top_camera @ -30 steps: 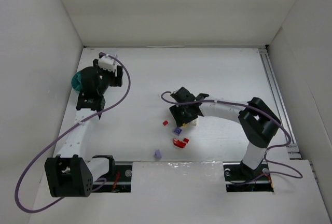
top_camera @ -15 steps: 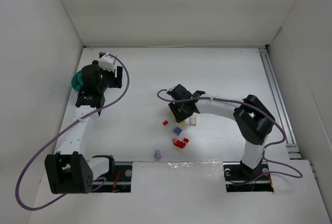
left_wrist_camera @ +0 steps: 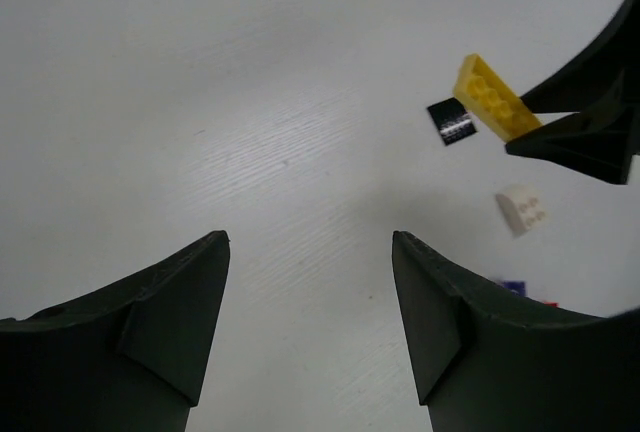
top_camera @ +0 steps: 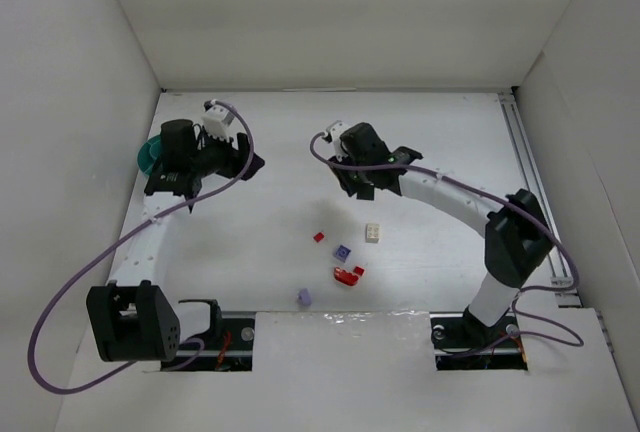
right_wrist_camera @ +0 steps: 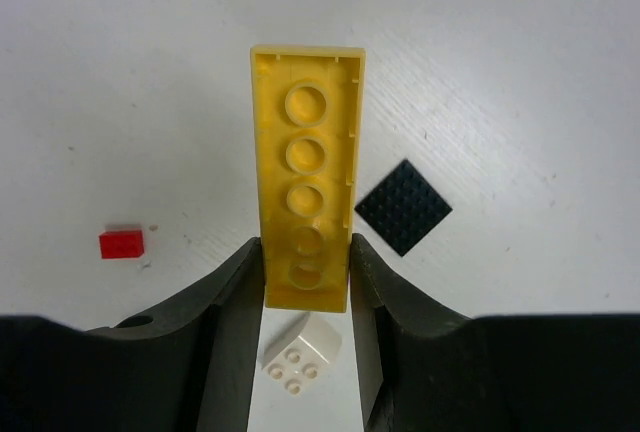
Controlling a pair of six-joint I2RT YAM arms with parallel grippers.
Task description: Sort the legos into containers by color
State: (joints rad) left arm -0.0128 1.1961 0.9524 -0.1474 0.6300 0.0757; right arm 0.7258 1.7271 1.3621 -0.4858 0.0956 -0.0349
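Since a second ago the right arm has lifted off the cluster of bricks and swung toward the far side of the table, uncovering the cream brick. The left arm has turned its wrist to point rightward, away from the bowl.

White walls (top_camera: 330, 22) box in the white table (top_camera: 450, 132) on three sides, and a metal rail runs along its right edge.

The teal bowl (top_camera: 146, 157) sits at the far left. Only a sliver of its rim shows behind the left arm, so its compartments and contents cannot be made out.

The left gripper (left_wrist_camera: 310, 242) hovers over bare table with its fingers spread wide and nothing between them.

The right gripper (right_wrist_camera: 305, 247) is clamped on one end of the long yellow plate (right_wrist_camera: 305, 202). The plate is off the table, near the middle of the far half. Its long axis runs across the line of the fingers, with the free end tilted back toward the right wrist camera. The hollow underside with its round tubes faces the right wrist camera, and from the left wrist it hangs tilted.

Below it on the table lie the flat black square (right_wrist_camera: 403, 205) and the cream brick (top_camera: 373, 233). Nearer the arms lie a small red brick (top_camera: 319, 237), a purple brick (top_camera: 343, 252), a red pair (top_camera: 348, 274) and a lilac brick (top_camera: 303, 296), all apart from one another.
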